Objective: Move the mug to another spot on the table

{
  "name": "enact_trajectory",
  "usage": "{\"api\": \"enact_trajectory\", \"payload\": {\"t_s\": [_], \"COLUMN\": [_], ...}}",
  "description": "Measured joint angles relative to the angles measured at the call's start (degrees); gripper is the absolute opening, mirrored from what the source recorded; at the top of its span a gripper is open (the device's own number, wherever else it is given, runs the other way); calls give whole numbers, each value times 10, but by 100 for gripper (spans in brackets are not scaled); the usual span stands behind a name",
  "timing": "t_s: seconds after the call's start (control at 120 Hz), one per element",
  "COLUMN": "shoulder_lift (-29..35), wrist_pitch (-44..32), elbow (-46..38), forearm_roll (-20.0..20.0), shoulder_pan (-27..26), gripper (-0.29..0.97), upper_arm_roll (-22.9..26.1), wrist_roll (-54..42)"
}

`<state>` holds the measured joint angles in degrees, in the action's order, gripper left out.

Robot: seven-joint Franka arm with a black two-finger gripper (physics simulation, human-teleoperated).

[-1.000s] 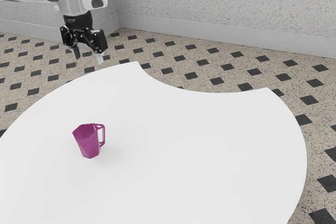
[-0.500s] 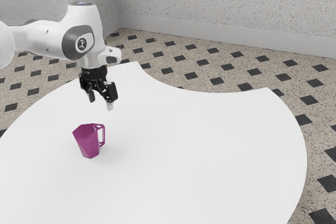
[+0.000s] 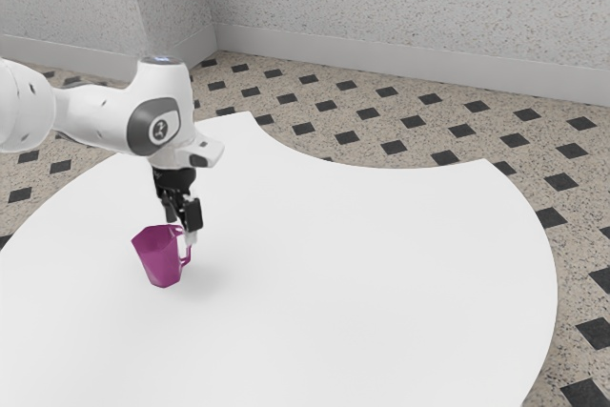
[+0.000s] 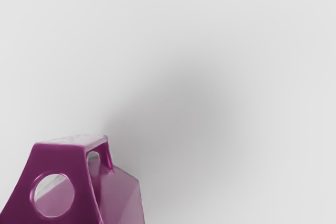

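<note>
A magenta faceted mug (image 3: 158,256) stands upright on the white table (image 3: 381,264), toward the exterior view's left, with its handle (image 3: 185,247) turned to the exterior view's right. My gripper (image 3: 181,220) hangs pointing down just above the mug's rim on the handle side. Its fingers are open and hold nothing. The wrist view has the mug (image 4: 113,198) close under my hand, its handle (image 4: 63,174) facing the camera, on bare white table (image 4: 220,51).
The round table has a curved notch (image 3: 315,154) cut into its far edge. Beyond the table lies a tiled floor (image 3: 457,111) and a speckled wall. The tabletop stretches wide to the exterior view's right of the mug.
My arm has swung down from above the table's far left edge to just over the mug. The mug has stayed where it was.
</note>
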<state>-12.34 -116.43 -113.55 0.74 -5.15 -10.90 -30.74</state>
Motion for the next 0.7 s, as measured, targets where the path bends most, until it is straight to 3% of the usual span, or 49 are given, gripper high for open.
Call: {"api": "enact_trajectory", "payload": {"t_s": [0.7], "shoulder_lift": [-83], "wrist_pitch": [-7], "elbow": [60], "forearm_roll": [16], "shoulder_pan": [2], "gripper": [66], "upper_arm_roll": [-9], "wrist_roll": [-101]}}
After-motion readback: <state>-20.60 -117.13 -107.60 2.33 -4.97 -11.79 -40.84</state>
